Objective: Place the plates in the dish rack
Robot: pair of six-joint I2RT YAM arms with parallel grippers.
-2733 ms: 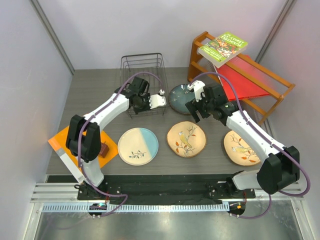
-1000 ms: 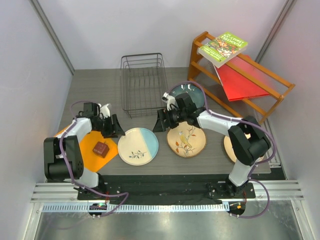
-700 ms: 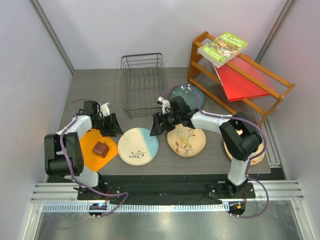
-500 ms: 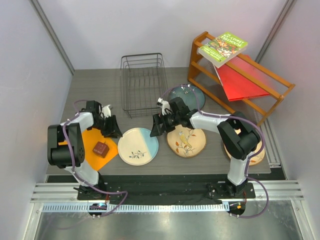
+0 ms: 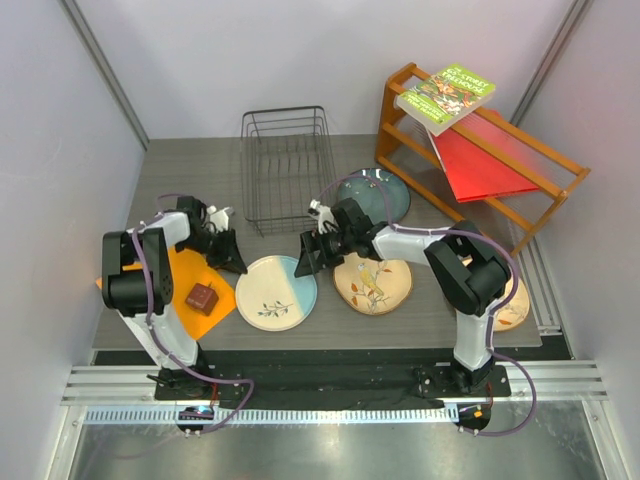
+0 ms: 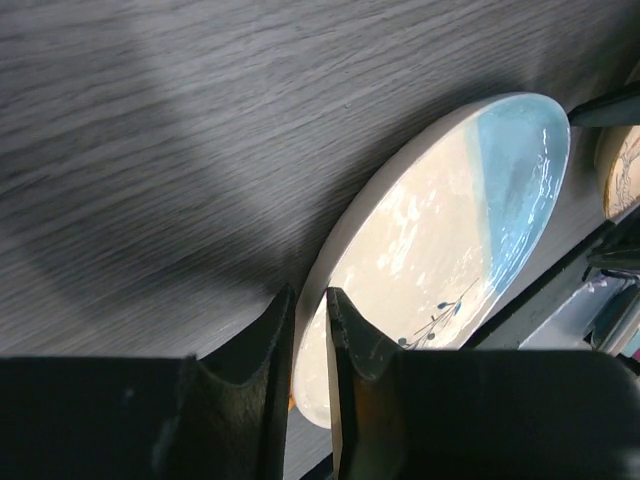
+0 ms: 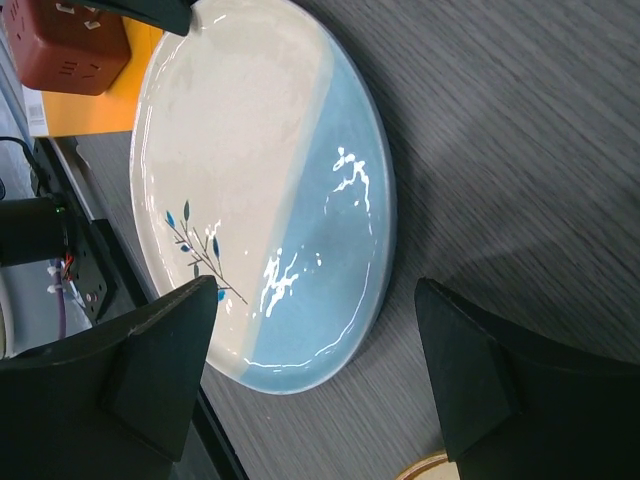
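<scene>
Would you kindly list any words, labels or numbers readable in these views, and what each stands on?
The green book on the orange wooden shelf: cover lettering, too small and blurred to read.
The cream and light-blue plate: a painted sprig only, no writing.
Nothing else shows readable text.

The green book (image 5: 446, 95) lying on the orange wooden shelf (image 5: 520, 200), at about one o'clock in the overhead view, carries pale lettering on its cover, too small to read. No other writing, label or number is legible.
</scene>
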